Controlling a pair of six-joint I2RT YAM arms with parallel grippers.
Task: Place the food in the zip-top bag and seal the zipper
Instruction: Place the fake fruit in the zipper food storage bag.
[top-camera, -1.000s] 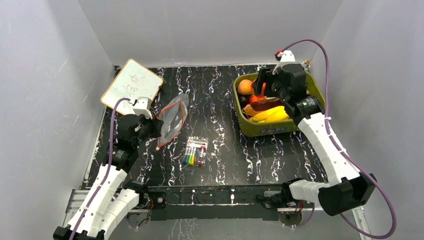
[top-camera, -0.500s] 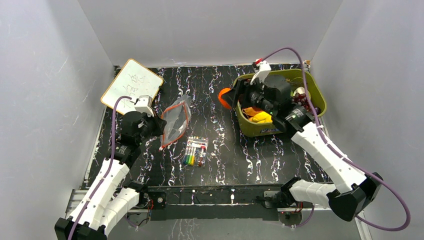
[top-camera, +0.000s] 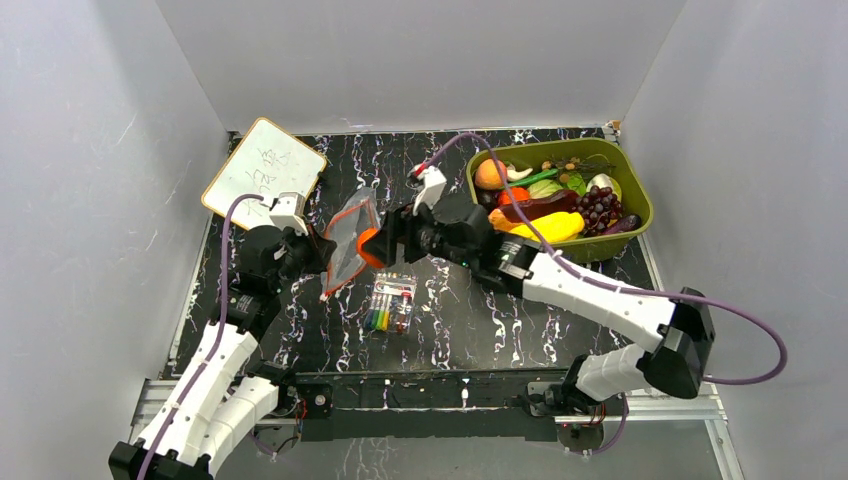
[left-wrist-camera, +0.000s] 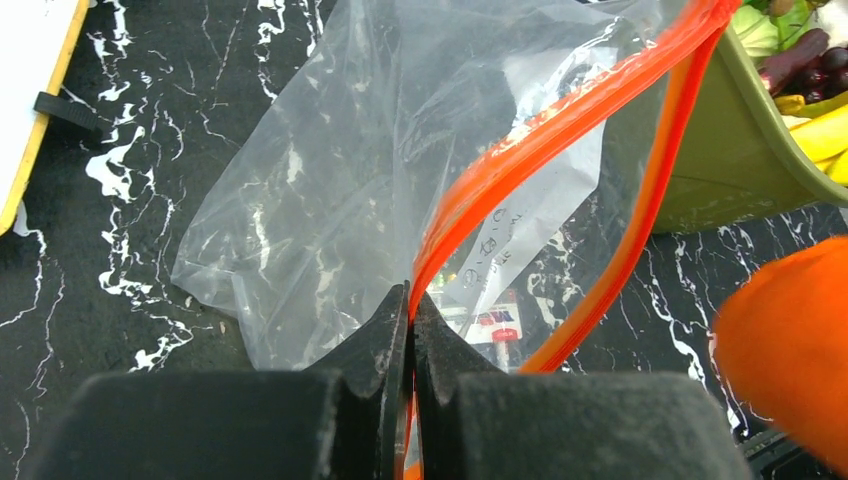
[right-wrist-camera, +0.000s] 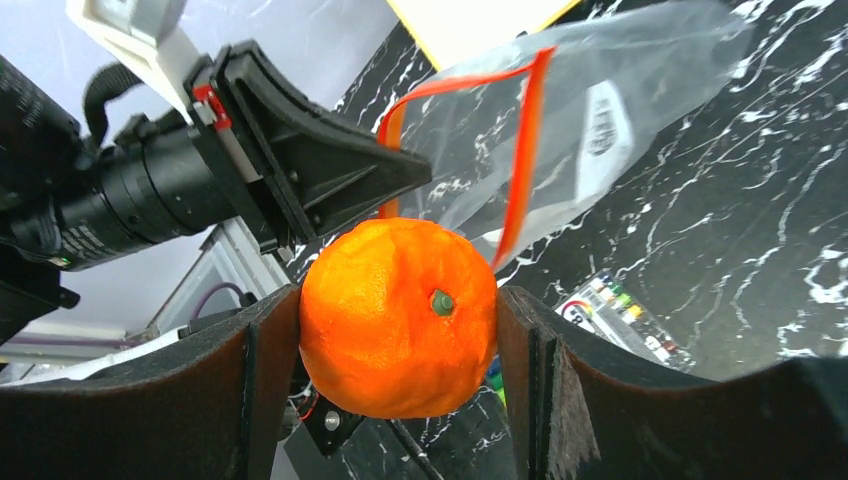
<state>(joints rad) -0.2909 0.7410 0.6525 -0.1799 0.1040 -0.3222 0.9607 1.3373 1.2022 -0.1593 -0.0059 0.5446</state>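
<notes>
Two clenched — left claw (left-wrist-camera: 410, 305) pinches the zipper (left-wrist-camera: 560, 130); right claw (right-wrist-camera: 395, 310), arm stretched leftward, grips the orange (right-wrist-camera: 385, 340).

Zip-top bag (left-wrist-camera: 320, 190): thin clear plastic, crinkled, glossy glare. Zipper (left-wrist-camera: 560, 130): smooth red-orange plastic. Orange toy fruit (right-wrist-camera: 400, 340) beside bag: pebbly skin, slight sheen. Left end effector (left-wrist-camera: 410, 310), right end effector (right-wrist-camera: 397, 300): matt black plastic. Desk (top-camera: 450, 300): smooth black marbled surface. Bin (left-wrist-camera: 720, 160): smooth olive plastic.
</notes>
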